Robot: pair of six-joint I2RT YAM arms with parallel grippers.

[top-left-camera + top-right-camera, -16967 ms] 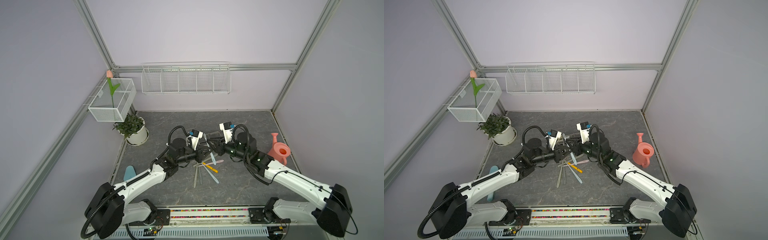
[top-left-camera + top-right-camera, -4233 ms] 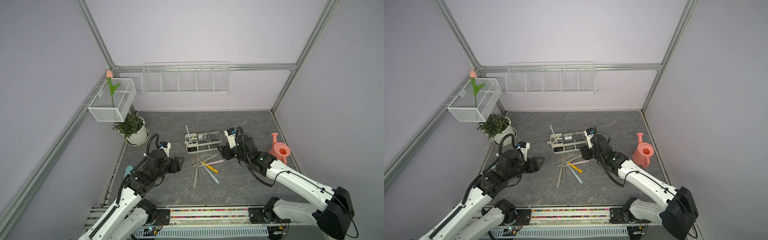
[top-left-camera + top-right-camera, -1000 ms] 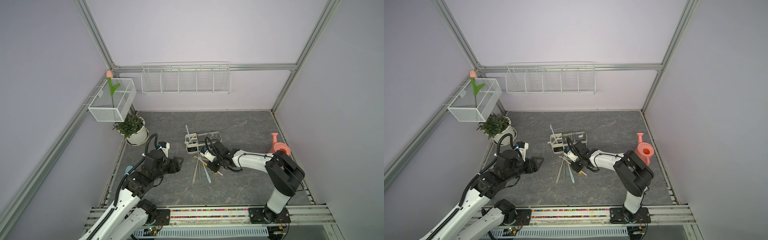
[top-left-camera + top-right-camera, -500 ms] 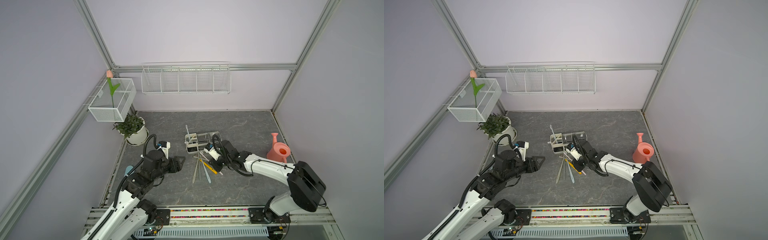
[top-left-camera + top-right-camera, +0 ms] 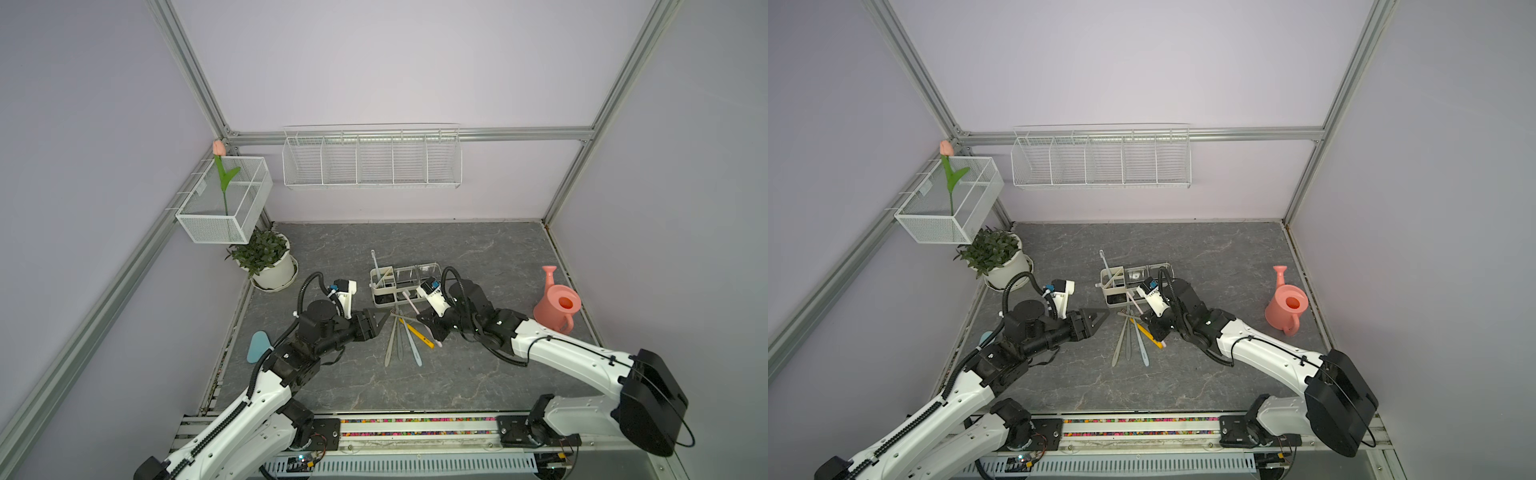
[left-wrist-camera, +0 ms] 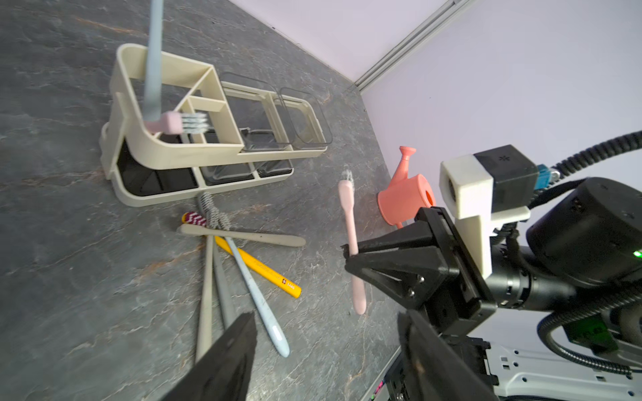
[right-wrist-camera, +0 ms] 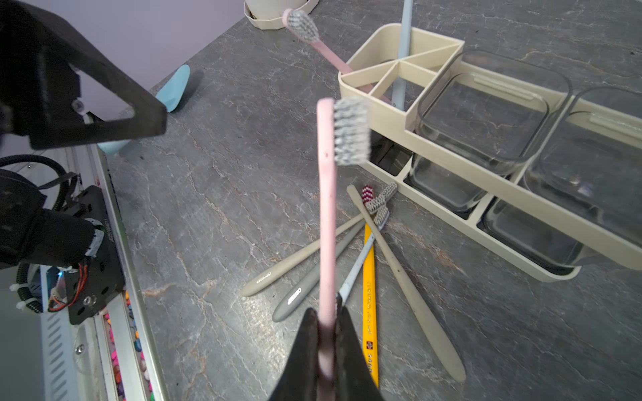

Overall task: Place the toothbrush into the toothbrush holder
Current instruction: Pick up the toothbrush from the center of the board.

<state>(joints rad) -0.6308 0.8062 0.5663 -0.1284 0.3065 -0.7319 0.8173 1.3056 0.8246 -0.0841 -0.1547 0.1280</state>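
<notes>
Change: one second earlier the right tool (image 7: 326,312) lay low in the pile (image 5: 401,336) with its jaws closing. It now stands raised, carrying the pink brush (image 7: 327,225).
Right tool state: clamped narrow on the lower handle, bristle end free.
Pink brush position: clear of the pile, tilted, with its head toward the holder (image 6: 180,149). It is just beside the front wall and not yet over any section.
Left tool (image 6: 326,323): jaws wide and empty. It has edged nearer the pile.
Holder contents: a blue brush (image 6: 153,62) and a second pink brush (image 6: 166,123) stand in the cream bin. The clear cups appear empty.
Desk (image 5: 457,365): five brushes remain crossed in the pile.
Task status: the pick is judged complete; carrying and insertion remain.
Next move: bring the left tool to the pink brush to take it from the right tool.
Caution: the brushes already in the bin may obstruct entry.
</notes>
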